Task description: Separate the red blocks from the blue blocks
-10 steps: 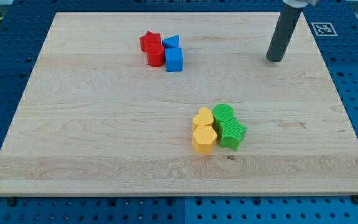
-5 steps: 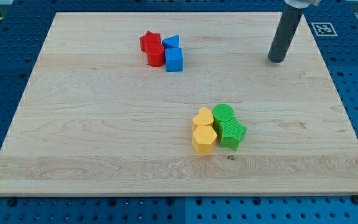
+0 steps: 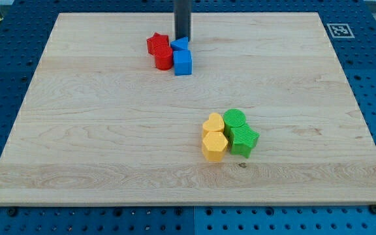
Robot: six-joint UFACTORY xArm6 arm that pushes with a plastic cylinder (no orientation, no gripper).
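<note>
Standing just above the blue blocks [image 3: 182,57]: my tip [image 3: 183,40].

My tip [image 3: 183,39] stands just above the small blue triangular block [image 3: 181,44]; 2 red blocks [image 3: 160,51] crowd its left; the wooden bench [image 3: 96,130] lies open rightward.

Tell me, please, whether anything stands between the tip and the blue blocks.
Nothing visible does. My tip sits just above the blue triangular block, seemingly touching it, with the blue cube right below and the red blocks at their left.
</note>
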